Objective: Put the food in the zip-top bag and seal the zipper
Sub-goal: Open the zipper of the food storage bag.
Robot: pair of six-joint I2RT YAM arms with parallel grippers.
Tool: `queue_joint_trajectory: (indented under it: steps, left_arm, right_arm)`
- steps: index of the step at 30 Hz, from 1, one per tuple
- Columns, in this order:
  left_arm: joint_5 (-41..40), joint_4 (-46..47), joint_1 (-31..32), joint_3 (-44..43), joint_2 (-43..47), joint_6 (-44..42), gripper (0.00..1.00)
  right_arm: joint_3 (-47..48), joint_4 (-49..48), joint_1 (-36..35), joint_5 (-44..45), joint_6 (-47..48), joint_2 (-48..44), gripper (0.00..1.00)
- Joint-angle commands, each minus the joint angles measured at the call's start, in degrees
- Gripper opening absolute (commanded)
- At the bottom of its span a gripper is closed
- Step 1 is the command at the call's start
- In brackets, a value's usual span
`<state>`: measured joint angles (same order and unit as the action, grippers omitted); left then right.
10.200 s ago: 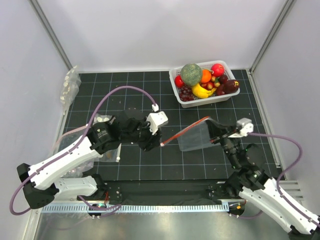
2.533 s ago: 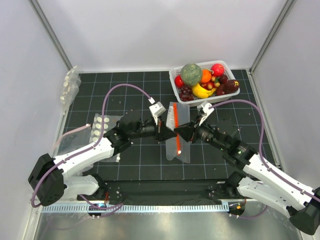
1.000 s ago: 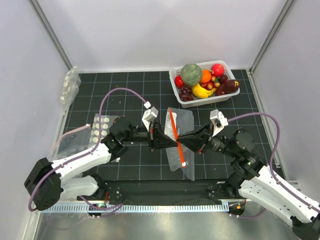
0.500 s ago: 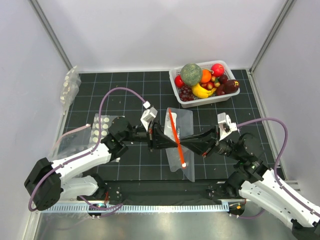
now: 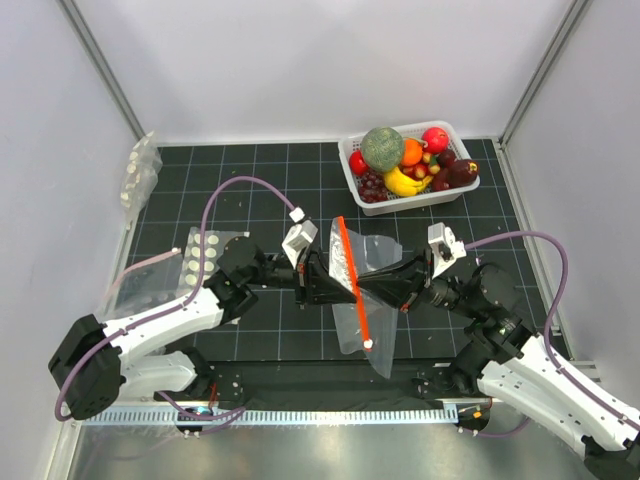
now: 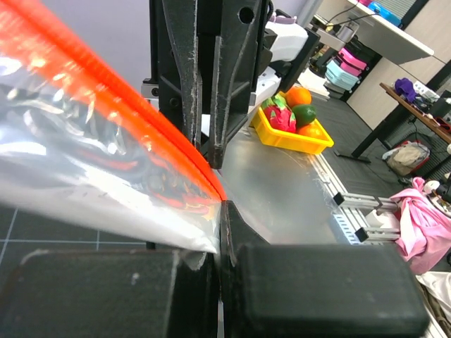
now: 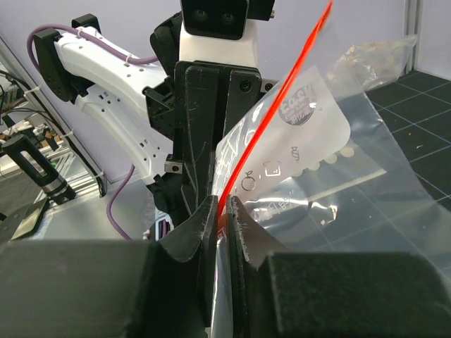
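Note:
The clear zip-top bag (image 5: 372,256) hangs above the table's middle between both grippers. Its red-orange zipper (image 5: 345,245) runs from far to near and ends in a small white tip. My left gripper (image 5: 333,284) is shut on the bag's mouth edge at the zipper (image 6: 141,121), and in the left wrist view the left gripper (image 6: 222,211) shows no gap. My right gripper (image 5: 363,291) faces it. In the right wrist view the right gripper (image 7: 224,208) pinches the zipper (image 7: 282,84). The food stays in the white basket (image 5: 412,199): a red ball (image 5: 435,138), an orange ball (image 5: 411,151) and another red ball (image 5: 357,162).
The basket also holds a green melon-like ball (image 5: 382,148), a yellow banana (image 5: 402,185) and dark purple fruit. Clear bags of white discs lie at the left (image 5: 205,250) and far left (image 5: 140,170). White walls stand close on three sides.
My right gripper's jaws have widened slightly at the zipper strip and the gripper has shifted a little left. The bag's near end has swung slightly lower. The left arm has moved and turned.

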<state>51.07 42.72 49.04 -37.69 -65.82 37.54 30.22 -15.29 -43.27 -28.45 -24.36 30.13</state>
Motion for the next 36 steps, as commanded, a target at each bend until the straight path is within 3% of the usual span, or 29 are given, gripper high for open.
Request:
queue_joint_trajectory:
  steps: [1,18,36]
  left_arm:
    - [1.8,3.7,0.6,-0.4,1.0,0.6,0.00]
    - [1.5,3.8,0.8,-0.3,1.0,0.3,0.01]
    - [1.7,3.8,0.9,-0.2,1.3,0.2,0.00]
  right_arm:
    - [1.2,-1.8,-0.1,0.0,-0.2,0.2,0.16]
    - [0.8,-2.2,0.0,-0.1,-0.2,-1.6,0.21]
    - [2.0,-0.7,-0.1,-0.3,0.5,1.6,0.16]
